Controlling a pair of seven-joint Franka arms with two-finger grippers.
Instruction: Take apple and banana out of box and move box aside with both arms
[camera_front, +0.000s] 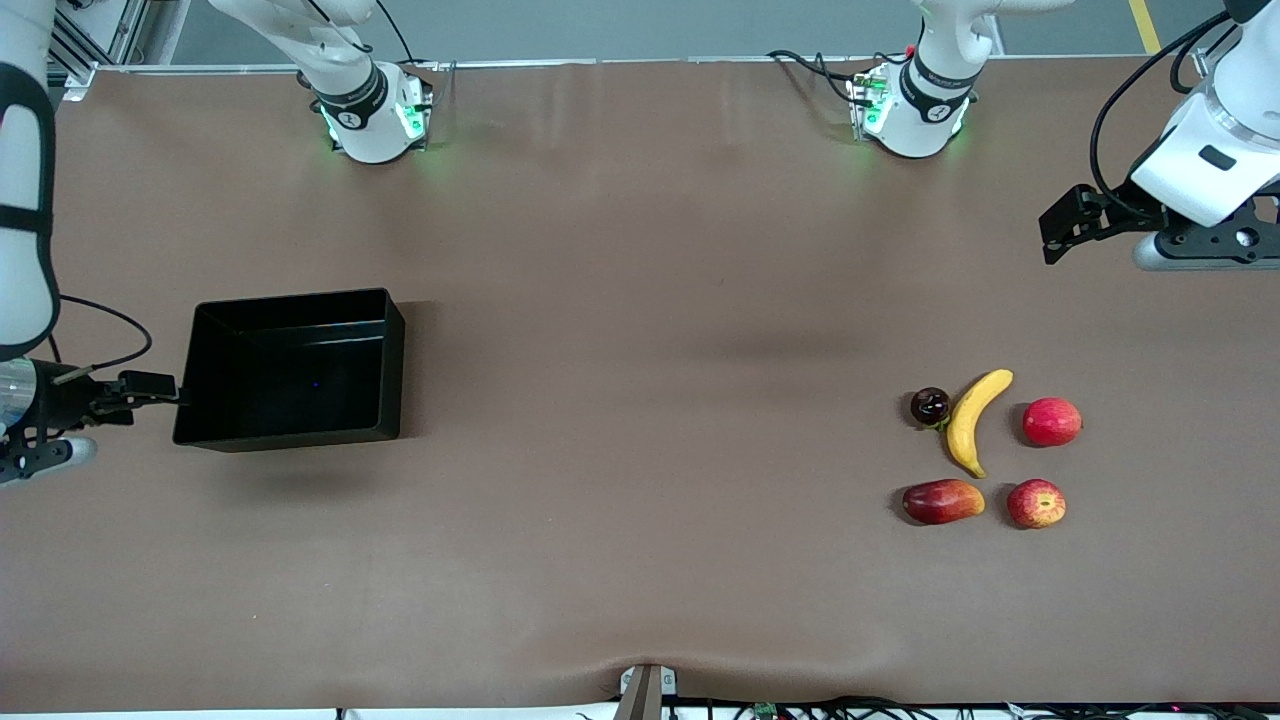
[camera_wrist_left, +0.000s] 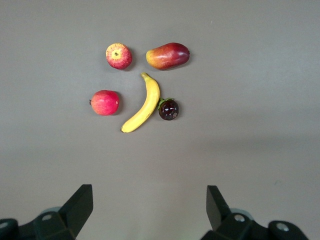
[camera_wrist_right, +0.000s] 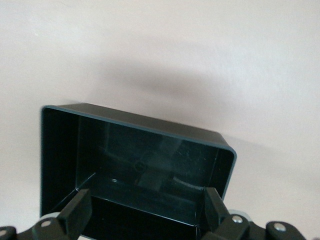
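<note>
**Spreading both grippers wide, box at one end, fruit at the other**

Sitting empty on the brown table (camera_front: 640, 560), toward the right arm's end: black box (camera_front: 290, 368), open top up. Hanging at the box wall that faces that end: right gripper (camera_front: 150, 388), fingers (camera_wrist_right: 75, 212) parted wide, closed on nothing. Cannot tell whether either finger touches the wall.

Hovering over bare table at the left arm's end, well apart from the fruit: left gripper (camera_front: 1062, 225), fingers (camera_wrist_left: 80, 205) spread wide, holding nothing.

Lying in a loose cluster of 5 toward the left arm's end:
- banana (camera_front: 975, 420), curved, in the middle of the group
- apple (camera_front: 1036, 503), red with yellow patches, nearer the front camera than the banana and apart from it
- plain red fruit (camera_front: 1052, 421), beside the banana, farther from the camera than the apple
- mango (camera_front: 942, 501), red and yellow, beside the apple on the box's side
- dark fruit (camera_front: 930, 405), small and round, touching or almost touching the banana's outer curve

Seen whole in the left wrist view: all 5 fruits, none inside the box.
</note>
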